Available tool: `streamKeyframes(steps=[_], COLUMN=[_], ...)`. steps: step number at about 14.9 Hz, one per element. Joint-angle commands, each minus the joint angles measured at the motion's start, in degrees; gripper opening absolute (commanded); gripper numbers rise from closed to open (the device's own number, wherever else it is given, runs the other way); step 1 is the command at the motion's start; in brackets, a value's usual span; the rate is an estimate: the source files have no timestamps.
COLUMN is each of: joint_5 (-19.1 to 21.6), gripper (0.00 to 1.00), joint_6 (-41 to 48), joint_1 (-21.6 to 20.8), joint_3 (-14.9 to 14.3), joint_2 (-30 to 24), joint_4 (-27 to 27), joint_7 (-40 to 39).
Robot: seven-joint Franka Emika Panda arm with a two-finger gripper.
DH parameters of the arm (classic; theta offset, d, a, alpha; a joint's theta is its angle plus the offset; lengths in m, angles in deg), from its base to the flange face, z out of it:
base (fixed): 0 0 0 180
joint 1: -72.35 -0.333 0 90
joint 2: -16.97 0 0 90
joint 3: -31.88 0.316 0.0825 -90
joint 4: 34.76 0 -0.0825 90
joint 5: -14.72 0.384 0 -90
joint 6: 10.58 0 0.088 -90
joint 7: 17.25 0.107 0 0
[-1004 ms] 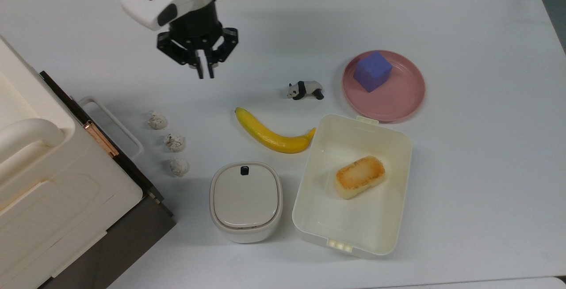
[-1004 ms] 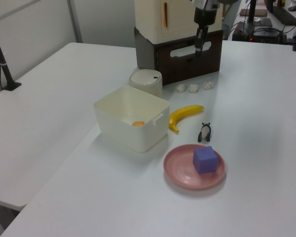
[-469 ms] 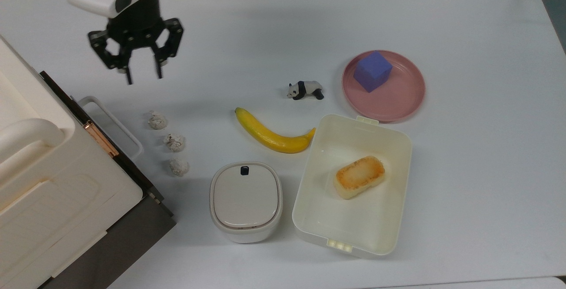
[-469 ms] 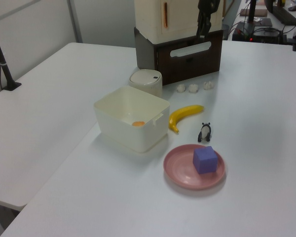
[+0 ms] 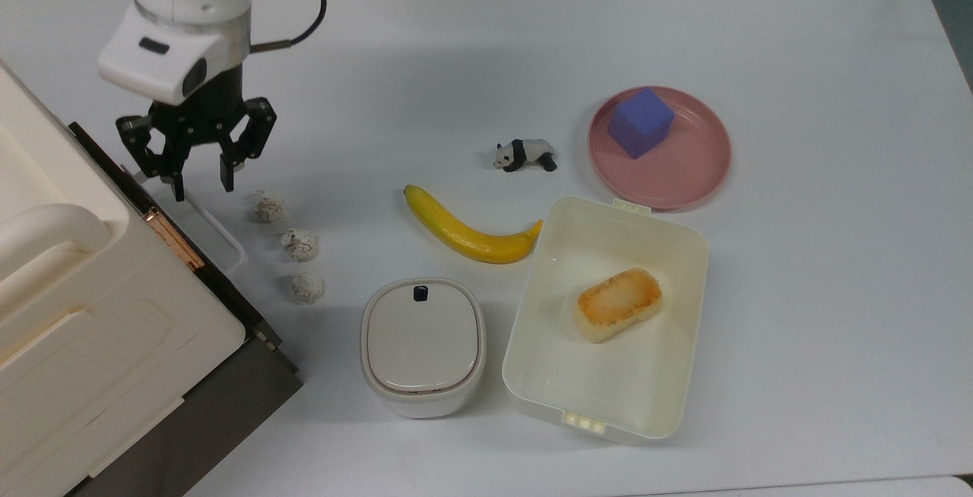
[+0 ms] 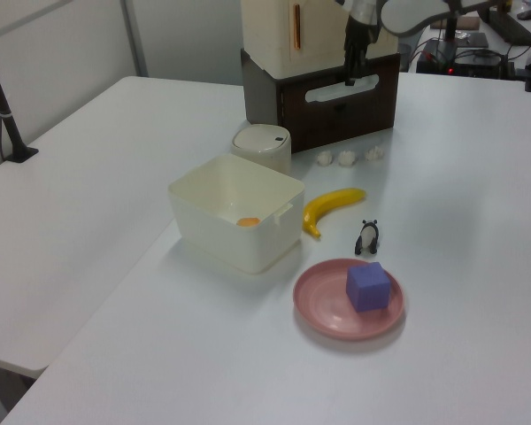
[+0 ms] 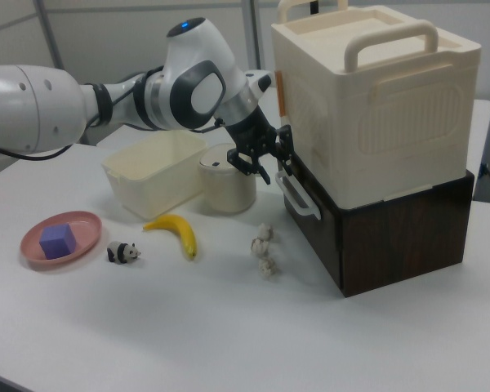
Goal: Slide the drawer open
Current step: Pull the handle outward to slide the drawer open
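The drawer (image 5: 228,290) has a dark brown front under the cream case (image 5: 83,307), at the top view's left. Its white loop handle (image 5: 220,235) sticks out over the table. My gripper (image 5: 203,189) is open and hangs just over the handle's far end, one finger on each side of the bar in the top view. I cannot tell whether it touches. In the right view the gripper (image 7: 276,173) is right above the handle (image 7: 299,198) on the drawer front (image 7: 314,229). In the left view the gripper (image 6: 349,76) is in front of the handle (image 6: 341,89).
Three crumpled paper balls (image 5: 300,245) lie beside the handle. A white lidded pot (image 5: 423,345), a banana (image 5: 467,231), a toy panda (image 5: 526,155), a white tub (image 5: 532,375) holding bread, and a pink plate (image 5: 688,170) with a purple cube spread to the top view's right.
The gripper went from shut to open. It travelled to the top view's left and came down over the drawer handle's end.
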Motion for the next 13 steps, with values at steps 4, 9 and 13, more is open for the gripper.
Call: streamKeyframes(steps=[4,9,13], joint_5=[-2.71,-5.34,-6.40], gripper=[0.49,0.49,0.41], joint_6=[-2.03,-1.94,-1.33], joint_1=[0.05,-0.21,-0.91], joint_3=[-0.14,-0.05,0.12], joint_2=[1.87,2.93,2.75], joint_4=[-0.18,1.57,2.98], joint_7=[-0.87,-0.87,-0.78])
